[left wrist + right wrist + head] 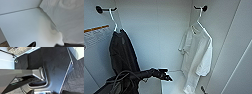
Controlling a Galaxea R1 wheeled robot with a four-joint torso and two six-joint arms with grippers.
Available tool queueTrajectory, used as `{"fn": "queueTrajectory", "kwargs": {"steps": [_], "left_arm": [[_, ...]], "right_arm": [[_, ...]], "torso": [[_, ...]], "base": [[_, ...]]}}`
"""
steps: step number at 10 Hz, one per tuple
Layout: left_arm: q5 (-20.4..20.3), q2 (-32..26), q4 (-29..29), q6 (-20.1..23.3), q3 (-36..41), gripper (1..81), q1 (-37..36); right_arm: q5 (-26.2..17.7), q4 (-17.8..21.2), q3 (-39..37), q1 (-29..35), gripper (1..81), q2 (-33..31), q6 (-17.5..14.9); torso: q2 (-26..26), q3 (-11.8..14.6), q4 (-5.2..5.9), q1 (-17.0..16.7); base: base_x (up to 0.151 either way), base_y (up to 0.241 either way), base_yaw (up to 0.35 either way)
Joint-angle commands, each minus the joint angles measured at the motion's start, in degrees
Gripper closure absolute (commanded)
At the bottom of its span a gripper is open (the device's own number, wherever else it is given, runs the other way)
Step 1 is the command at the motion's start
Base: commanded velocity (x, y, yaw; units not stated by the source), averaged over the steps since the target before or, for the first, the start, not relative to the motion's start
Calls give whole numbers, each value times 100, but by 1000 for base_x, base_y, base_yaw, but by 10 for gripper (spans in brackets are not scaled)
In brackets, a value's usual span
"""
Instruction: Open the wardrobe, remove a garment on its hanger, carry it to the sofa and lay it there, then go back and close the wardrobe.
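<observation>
The wardrobe (159,30) is open, and the head view looks right into it. Two black hooks are up high on its side walls. At about 1 o'clock, a thin white hanger (199,21) hangs from the black hook (203,8) there. The white shirt (197,55) hangs on this hanger, close to the right wall. It droops down in loose folds, almost to the wardrobe floor (25,28).

At about 10 o'clock, a long black garment (122,53) hangs on another hanger from the other hook (100,9). That one is not the one to take.

The left tool (165,74) is low down, at about 6 o'clock, between the two garments. It points toward the white shirt but does not touch it. In the left wrist view, the shirt's cloth is very near, just over the white floor. The left tool is open. The right tool is open too. Its wrist view shows dark robot parts and grey carpet (76,79).

The shirt looks thin, soft and very light. It will bend, swing and slip if it is pinched by the cloth. It could slide off the hanger too. The hanger looks stiff and hard, so I think that is the best place to hold. A good spot is the neck just under the curved top. Then it must be lifted up and off the hook.
</observation>
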Motion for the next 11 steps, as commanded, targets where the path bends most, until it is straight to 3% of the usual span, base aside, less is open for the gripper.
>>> {"fn": "queueTrajectory", "kwargs": {"steps": [1, 4, 11], "left_arm": [[98, 335, -402, -852, 121, 10, -1671], [-245, 581, -517, -1968, 103, 10, -2339], [-569, 731, -832, -3067, 86, 10, -3676]], "right_arm": [[-300, -9, 49, 183, 10, 10, 14], [-309, -1, 32, 191, 10, 99, 14], [-300, -45, 23, 174, 10, 152, 5]], "torso": [[0, 0, 0, 0], [4, 0, 0, 2], [9, -2, 0, 7]], "base": [[0, 0, 0], [0, 0, 0], [0, 0, 0]]}}
